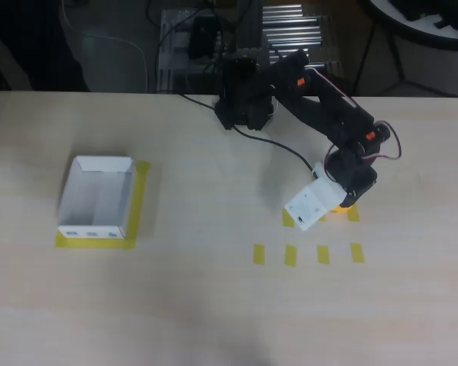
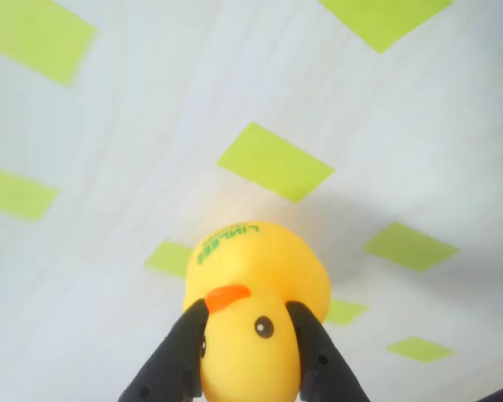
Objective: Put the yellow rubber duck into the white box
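Observation:
The yellow rubber duck (image 2: 253, 276) has an orange beak and green lettering on its chest. In the wrist view my gripper (image 2: 247, 322) is shut on it, one black finger (image 2: 184, 352) pressed on each side of its head. In the overhead view the gripper (image 1: 339, 201) is at the right of the table, and only a sliver of the duck (image 1: 346, 208) shows under it. The white box (image 1: 68, 194) stands open and empty far to the left, with blue marks on its near wall.
Yellow tape rectangles (image 1: 290, 255) lie in a row just in front of the gripper, and more tape (image 1: 140, 198) borders the box. The arm's base (image 1: 244, 99) and cables sit at the table's back edge. Bare tabletop lies between gripper and box.

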`<action>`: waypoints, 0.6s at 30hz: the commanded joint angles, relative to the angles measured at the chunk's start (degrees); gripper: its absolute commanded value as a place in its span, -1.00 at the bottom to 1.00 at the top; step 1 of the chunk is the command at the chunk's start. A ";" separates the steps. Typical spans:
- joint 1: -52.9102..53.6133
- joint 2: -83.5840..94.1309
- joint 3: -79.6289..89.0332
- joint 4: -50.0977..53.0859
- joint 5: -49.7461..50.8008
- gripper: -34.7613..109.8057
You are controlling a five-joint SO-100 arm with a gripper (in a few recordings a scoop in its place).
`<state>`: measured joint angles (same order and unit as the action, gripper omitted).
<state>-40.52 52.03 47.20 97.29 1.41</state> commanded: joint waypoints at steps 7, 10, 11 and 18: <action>2.29 21.71 7.65 1.58 1.32 -0.52; 3.96 26.37 10.20 1.58 1.32 -0.52; 4.75 27.86 11.07 1.58 1.23 -0.52; 12.66 37.79 17.40 1.58 0.44 -0.52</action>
<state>-32.08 76.29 61.44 97.29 1.41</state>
